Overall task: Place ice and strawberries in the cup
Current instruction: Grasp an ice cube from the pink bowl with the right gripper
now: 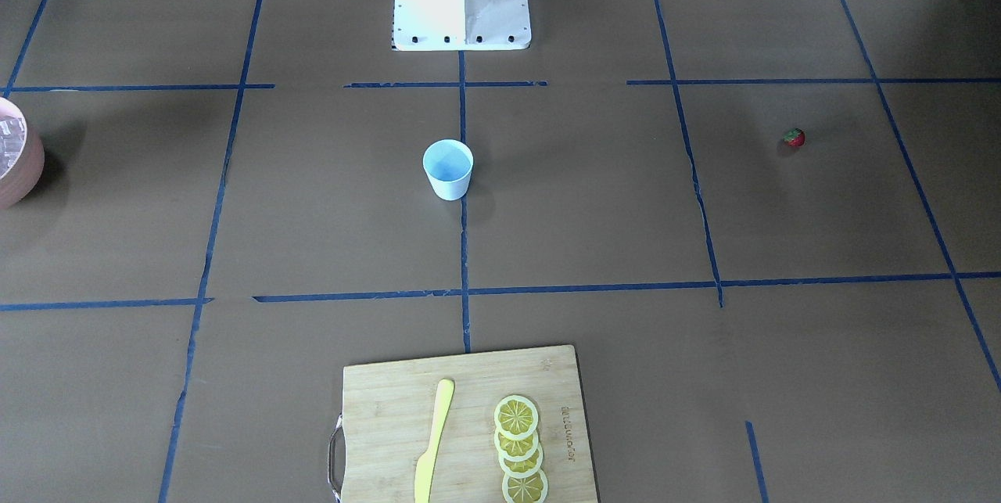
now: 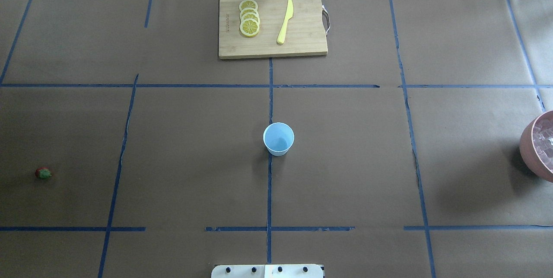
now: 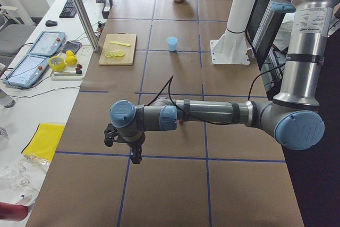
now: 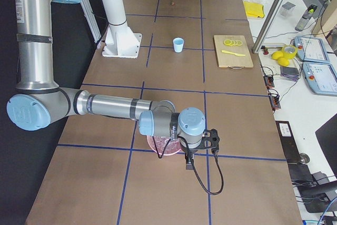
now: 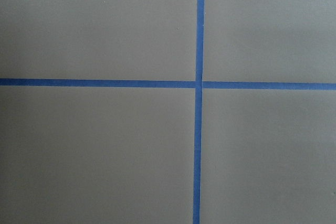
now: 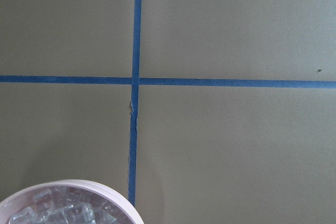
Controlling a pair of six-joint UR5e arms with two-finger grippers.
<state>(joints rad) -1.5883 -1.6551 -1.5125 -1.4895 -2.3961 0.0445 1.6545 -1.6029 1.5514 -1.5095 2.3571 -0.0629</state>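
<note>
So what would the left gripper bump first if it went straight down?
Probably just the bare brown table, near a blue tape cross; nothing else shows under the left gripper.

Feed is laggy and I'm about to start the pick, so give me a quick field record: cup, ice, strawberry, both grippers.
cup: upright at table centre, on a tape line, looks empty
strawberry: lying alone on the robot's left side
ice: cubes inside the pink bowl, robot's right table edge
left gripper: over bare table; open
right gripper: close to the pink bowl; open
task progress: nothing in the cup yet
</note>
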